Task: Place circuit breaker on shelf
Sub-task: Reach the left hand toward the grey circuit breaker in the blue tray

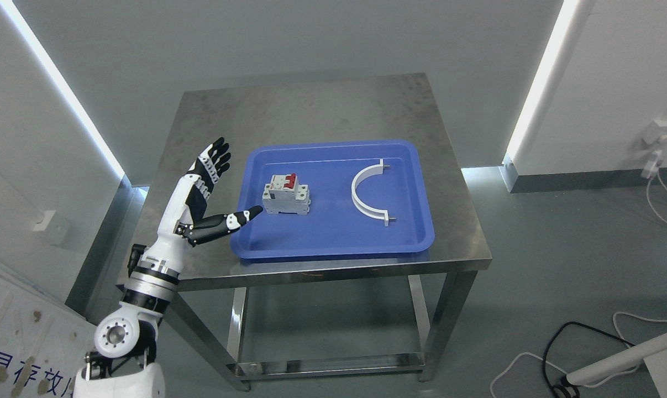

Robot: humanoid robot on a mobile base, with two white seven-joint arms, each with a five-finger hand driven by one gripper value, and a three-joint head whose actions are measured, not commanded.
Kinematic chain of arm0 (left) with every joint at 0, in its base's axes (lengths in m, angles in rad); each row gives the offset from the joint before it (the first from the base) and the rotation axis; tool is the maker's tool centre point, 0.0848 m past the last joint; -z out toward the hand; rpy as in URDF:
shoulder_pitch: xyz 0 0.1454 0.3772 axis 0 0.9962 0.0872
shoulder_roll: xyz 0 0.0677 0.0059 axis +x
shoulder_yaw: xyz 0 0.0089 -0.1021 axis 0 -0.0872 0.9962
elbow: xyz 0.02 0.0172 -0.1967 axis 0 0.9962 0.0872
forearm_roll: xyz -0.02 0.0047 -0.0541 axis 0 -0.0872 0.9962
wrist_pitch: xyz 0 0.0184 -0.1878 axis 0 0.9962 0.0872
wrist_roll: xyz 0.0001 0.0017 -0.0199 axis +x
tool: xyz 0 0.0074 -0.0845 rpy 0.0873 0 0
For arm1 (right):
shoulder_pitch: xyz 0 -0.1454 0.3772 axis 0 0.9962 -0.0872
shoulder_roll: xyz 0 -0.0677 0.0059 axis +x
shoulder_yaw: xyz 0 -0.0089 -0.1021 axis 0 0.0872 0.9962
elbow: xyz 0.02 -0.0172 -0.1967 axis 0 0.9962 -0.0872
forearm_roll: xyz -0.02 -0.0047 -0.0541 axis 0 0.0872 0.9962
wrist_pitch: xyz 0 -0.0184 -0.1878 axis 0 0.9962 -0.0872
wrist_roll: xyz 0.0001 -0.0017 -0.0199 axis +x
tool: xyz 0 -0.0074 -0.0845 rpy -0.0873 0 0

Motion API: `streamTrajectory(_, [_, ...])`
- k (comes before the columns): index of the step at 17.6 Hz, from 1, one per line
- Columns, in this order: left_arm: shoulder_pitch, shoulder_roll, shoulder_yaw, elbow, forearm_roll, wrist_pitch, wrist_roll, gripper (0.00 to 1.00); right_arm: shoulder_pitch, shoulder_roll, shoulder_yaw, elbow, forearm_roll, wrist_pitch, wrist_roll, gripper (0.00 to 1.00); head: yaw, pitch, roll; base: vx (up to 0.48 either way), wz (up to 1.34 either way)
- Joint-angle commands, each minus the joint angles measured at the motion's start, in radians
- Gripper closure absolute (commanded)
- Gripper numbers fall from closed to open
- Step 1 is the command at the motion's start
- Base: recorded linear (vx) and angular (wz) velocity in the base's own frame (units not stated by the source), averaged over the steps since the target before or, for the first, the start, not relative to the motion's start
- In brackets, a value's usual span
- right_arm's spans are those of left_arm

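A grey circuit breaker with red switches lies on the left half of a blue tray on a steel table. My left hand hovers over the table just left of the tray, open, fingers stretched upward and thumb pointing toward the breaker. The thumb tip sits just short of the breaker's left side, apart from it. The right hand does not show.
A white half-ring clamp lies on the tray's right half. The table has a lower steel rail. Cables run across the floor at lower right, and a white bar enters from the right edge.
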Motion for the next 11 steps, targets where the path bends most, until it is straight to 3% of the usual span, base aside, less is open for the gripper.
streamTrajectory(1, [-0.179,0.140,-0.061,0.174,-0.269,0.002,-0.095,0.01,0.015,-0.017,0.000,0.000,0.001,-0.034,0.000,0.00,0.0000,0.000,0.000,0.000,0.00])
streamTrajectory(6, [-0.254,0.164,-0.114,0.206,-0.354,0.008,-0.265,0.04,0.015,-0.017,0.000,0.000,0.001,-0.034,0.000,0.00,0.0000,0.000,0.000,0.000,0.00])
streamTrajectory(11, [-0.292,0.169,-0.225,0.223,-0.404,0.053,-0.268,0.06,0.015,-0.017,0.000,-0.001,-0.001,-0.034,0.000,0.00,0.0000,0.000,0.000,0.000,0.00])
